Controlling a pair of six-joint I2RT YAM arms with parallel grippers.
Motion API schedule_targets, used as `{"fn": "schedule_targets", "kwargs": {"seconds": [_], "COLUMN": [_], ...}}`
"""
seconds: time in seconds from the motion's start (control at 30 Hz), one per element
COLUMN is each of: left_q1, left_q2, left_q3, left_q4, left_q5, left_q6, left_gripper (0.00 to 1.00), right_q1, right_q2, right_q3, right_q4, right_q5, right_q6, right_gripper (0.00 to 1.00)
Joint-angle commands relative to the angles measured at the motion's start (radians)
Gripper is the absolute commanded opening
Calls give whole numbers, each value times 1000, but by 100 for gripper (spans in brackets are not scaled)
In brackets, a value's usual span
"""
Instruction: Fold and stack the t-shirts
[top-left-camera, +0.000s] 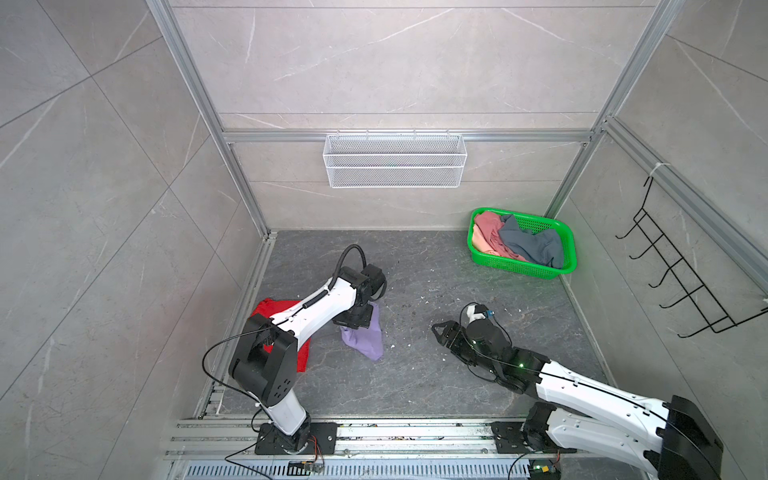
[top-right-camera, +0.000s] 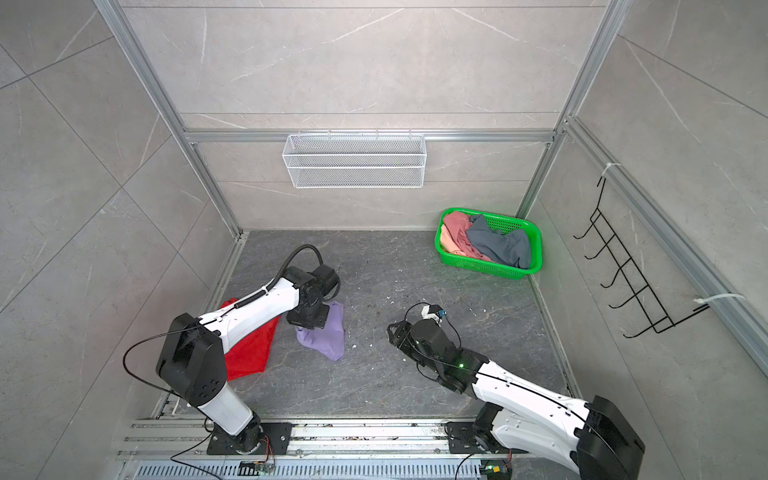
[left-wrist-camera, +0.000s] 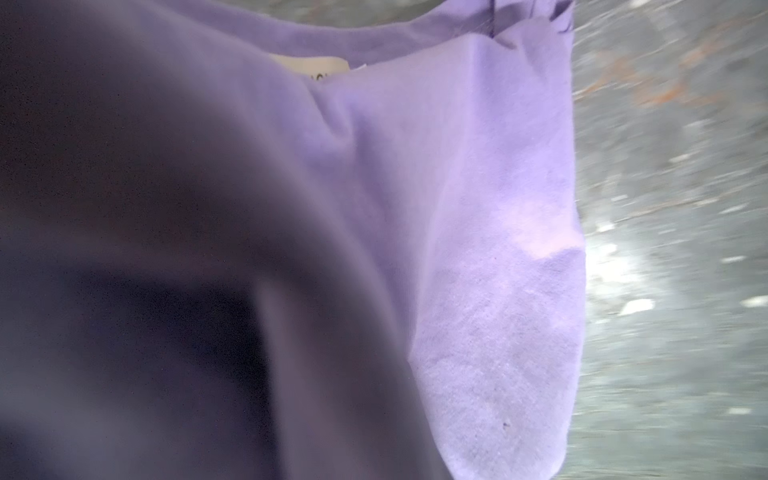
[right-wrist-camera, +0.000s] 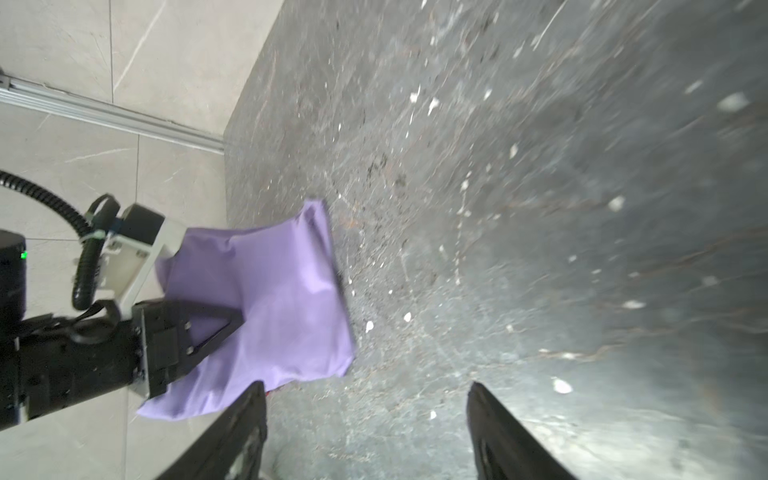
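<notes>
Close against the left wrist lens, the lavender t-shirt (left-wrist-camera: 478, 208) fills most of the picture, with a pale neck label (left-wrist-camera: 316, 66) half tucked under a fold. In the right wrist view the left gripper (right-wrist-camera: 232, 324) is pinched tight on this cloth, which hangs from it in a bunched drape. In both top views the shirt (top-left-camera: 365, 340) (top-right-camera: 326, 336) shows under the left wrist, left of the middle of the dark stone floor (top-left-camera: 415, 382). Whether its lower edge rests on the floor I cannot tell. Just beside it, farther left, the red t-shirt (top-right-camera: 249, 353) lies spread on the floor, partly hidden by the left arm. The right gripper (right-wrist-camera: 368, 415) has its jaws wide apart with nothing between them. It is above bare floor, well apart from the lavender cloth and pointing towards it. In the far right corner sits the green mesh basket (top-left-camera: 523, 269), holding a pink t-shirt (top-left-camera: 488, 226), a peach t-shirt (top-left-camera: 478, 245) and a grey-blue t-shirt (top-left-camera: 528, 245), all crumpled together.
</notes>
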Motion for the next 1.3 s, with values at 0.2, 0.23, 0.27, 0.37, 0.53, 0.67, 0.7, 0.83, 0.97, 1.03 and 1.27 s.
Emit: {"fn": "schedule_targets", "kwargs": {"seconds": [0.2,0.23,0.27,0.37,0.53,0.67,0.7,0.83,0.97,1.03,1.27], "left_q1": [110,130,145,179,231,264,274,327,383,400,514], "left_q2": [-235,-253,-271,-329,-389,-382,-379,-368,-359,-359,-365], "left_q3": [-31,-40,-45,-57,-45,-56,-68,-98,-128,-147,-185], "left_q4": [-152,-150,-152,-144,-148,-132,-116,-82,-42,-5,102], "left_q5": [-170,-156,-147,-77,-14,5,9,46,69,40,12], "left_q6": [178,195,208,249,296,328,331,342,356,366,400], "left_gripper": [0,0,0,0,0,0,0,0,0,0,0], "right_q1": [-3,-5,-6,-12,-25,-29,-30,-33,-34,-34,-36], "right_q2": [-51,-51,-51,-55,-64,-80,-83,-88,-73,-61,9], "right_q3": [195,213,228,260,280,277,276,279,279,277,287], "right_q4": [-192,-193,-196,-201,-228,-238,-240,-242,-232,-226,-169], "right_q5": [203,215,227,252,266,270,273,278,263,254,196], "right_q6": [-289,-308,-319,-346,-365,-359,-358,-355,-343,-332,-319], "right_gripper": [85,85,86,87,87,87,87,87,87,87,87]}}
